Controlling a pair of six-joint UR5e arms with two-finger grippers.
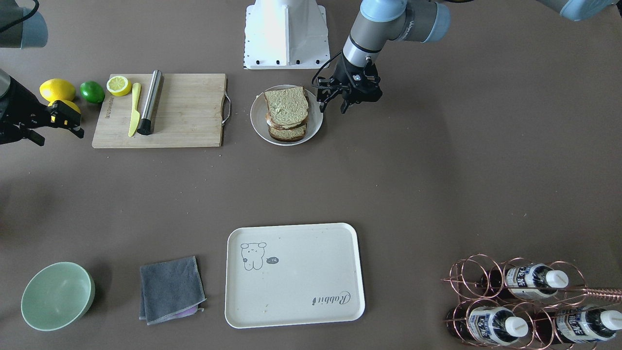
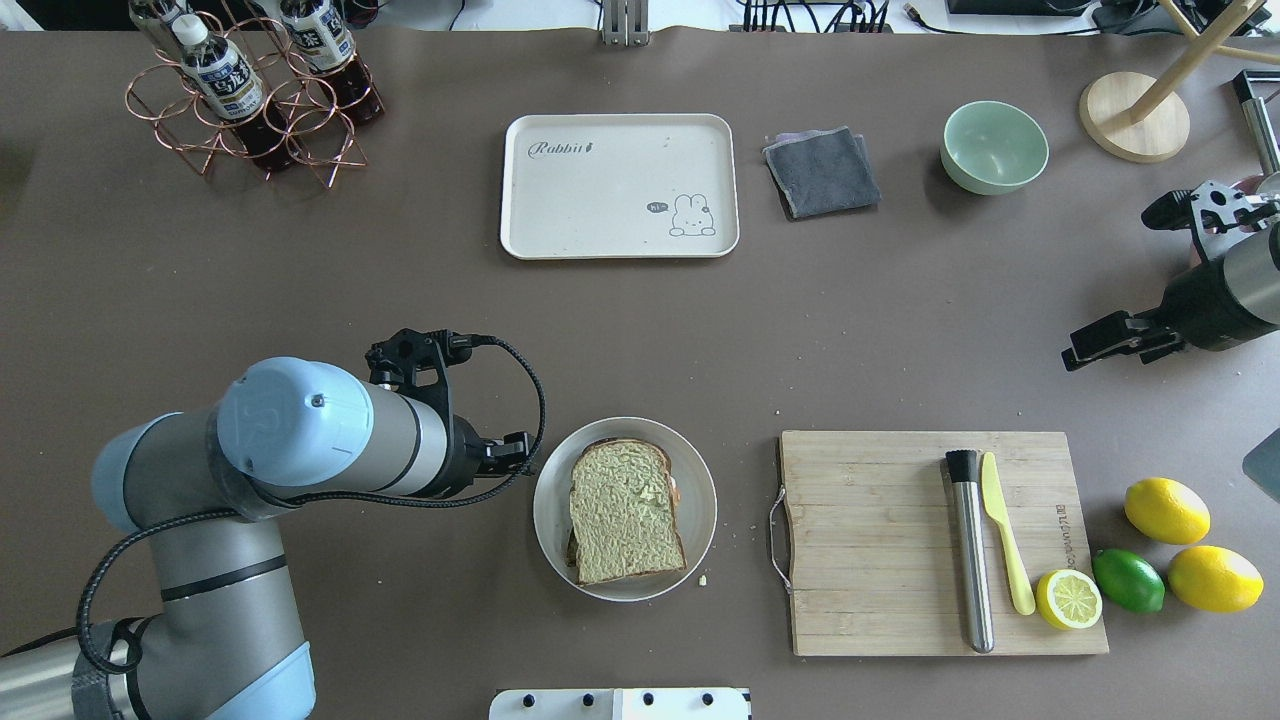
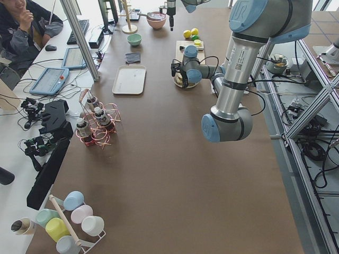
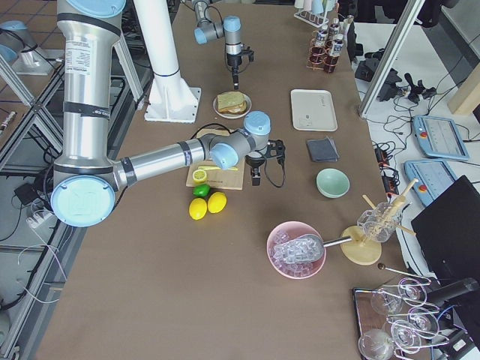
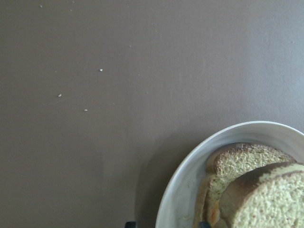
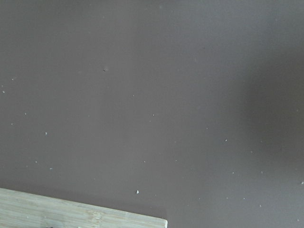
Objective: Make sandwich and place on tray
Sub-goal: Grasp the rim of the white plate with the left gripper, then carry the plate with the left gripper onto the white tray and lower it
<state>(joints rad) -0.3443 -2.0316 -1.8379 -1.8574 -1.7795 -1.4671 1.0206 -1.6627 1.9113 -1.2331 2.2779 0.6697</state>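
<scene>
**Staging the sandwich pickup: left arm has it**

Closest to the robot, the sandwich [image 2: 625, 510] sits stacked on the round plate [image 2: 702, 500], one slice on top of another. Its long axis runs roughly near-to-far, slightly skewed.

The left gripper [image 1: 333, 104] is just beside the plate on the robot's left, outside the rim and touching neither plate nor bread. Its fingers are spread and empty. The left wrist view agrees: two dark tips at the bottom edge are set apart, with the plate rim and bread corner off to one side. So the sandwich lies sideways from this gripper, toward table centre, not under it.

My read is that the next move is a short lateral shift over the plate. After that the fingers need to line up across the short side of the bread.

Further along the same near edge is the cutting board [image 2: 870, 540]. The right gripper [image 1: 62, 136] is beyond it, well apart from the plate. Its fingers look parted with nothing between them, so the left arm is clearly the closer one.

Farthest out, the tray [image 2: 600, 200] lies across the table, roughly straight ahead of the plate, with bare table between. Main risk, judging from the stack, is slices sliding during the carry.
</scene>
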